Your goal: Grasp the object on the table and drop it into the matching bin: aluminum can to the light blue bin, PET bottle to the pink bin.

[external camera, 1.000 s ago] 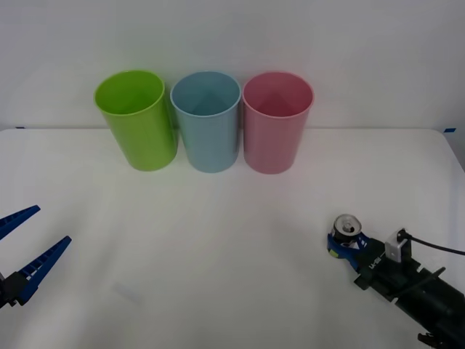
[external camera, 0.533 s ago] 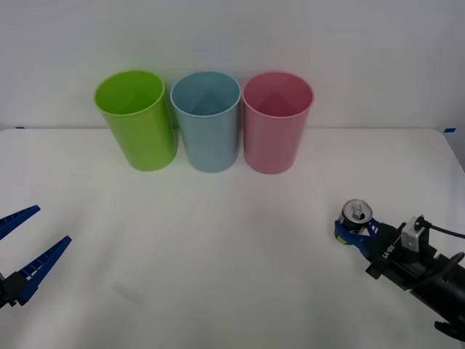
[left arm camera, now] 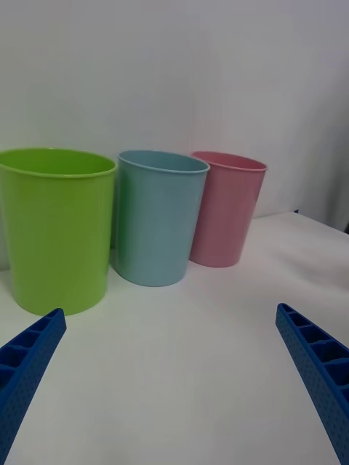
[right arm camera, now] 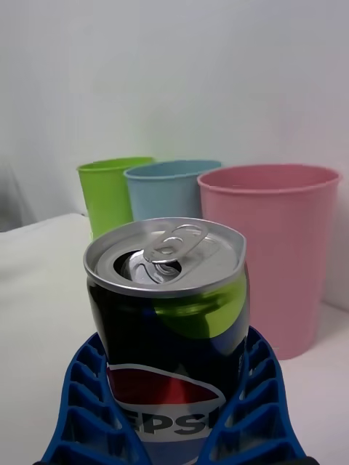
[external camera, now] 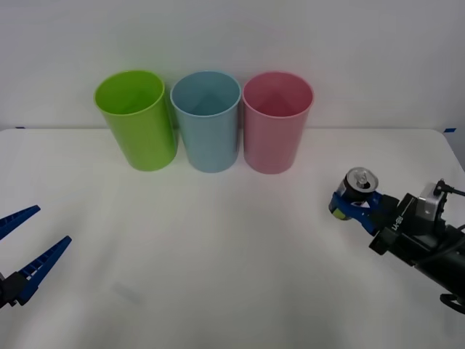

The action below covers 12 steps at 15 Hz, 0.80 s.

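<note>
My right gripper [external camera: 350, 201] is shut on the aluminum can [external camera: 356, 187], a small dark can with a silver pull-tab top, held upright above the white table [external camera: 232, 254] at the right. In the right wrist view the can [right arm camera: 171, 320] sits between the blue fingers [right arm camera: 254, 407]. The light blue bin [external camera: 206, 120] stands at the back between the other two bins, and the pink bin [external camera: 277, 120] is just to its right. My left gripper [external camera: 22, 247] hangs open at the table's left edge, with nothing in it.
A lime green bin [external camera: 136, 118] stands left of the light blue one; the three bins nearly touch in a row along the back wall. In the left wrist view the same row of bins [left arm camera: 156, 214] stands ahead. White tabletop lies between the bins and both grippers.
My right gripper has lifted the can off the table and carried it up and slightly back. The left arm has not moved.
</note>
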### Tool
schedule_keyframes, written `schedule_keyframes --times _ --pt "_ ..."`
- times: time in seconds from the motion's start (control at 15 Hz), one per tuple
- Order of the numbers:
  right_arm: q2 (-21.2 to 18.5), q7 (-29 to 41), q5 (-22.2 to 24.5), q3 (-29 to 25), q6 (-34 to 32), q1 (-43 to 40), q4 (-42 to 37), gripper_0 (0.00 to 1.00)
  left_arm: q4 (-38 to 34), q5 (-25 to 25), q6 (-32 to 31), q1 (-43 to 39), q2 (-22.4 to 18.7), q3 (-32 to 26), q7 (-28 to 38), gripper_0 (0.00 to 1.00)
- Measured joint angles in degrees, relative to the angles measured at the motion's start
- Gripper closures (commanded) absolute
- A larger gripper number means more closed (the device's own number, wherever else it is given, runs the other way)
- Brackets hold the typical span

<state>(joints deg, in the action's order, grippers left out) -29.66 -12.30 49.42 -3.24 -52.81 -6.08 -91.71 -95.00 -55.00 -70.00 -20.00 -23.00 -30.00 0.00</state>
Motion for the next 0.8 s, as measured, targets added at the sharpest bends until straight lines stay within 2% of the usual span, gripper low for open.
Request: schedule_keyframes --times 0.4,0.8 --pt "-2.0 9.3 0.2 -0.1 -0.2 5.2 -3.4 1.00 0.0 0.0 0.0 0.0 0.0 0.0 0.0 0.00" --pt "-2.1 18.8 4.8 0.4 0.5 14.0 -3.4 1.00 0.0 0.0 0.0 0.0 0.0 0.0 0.0 0.00"
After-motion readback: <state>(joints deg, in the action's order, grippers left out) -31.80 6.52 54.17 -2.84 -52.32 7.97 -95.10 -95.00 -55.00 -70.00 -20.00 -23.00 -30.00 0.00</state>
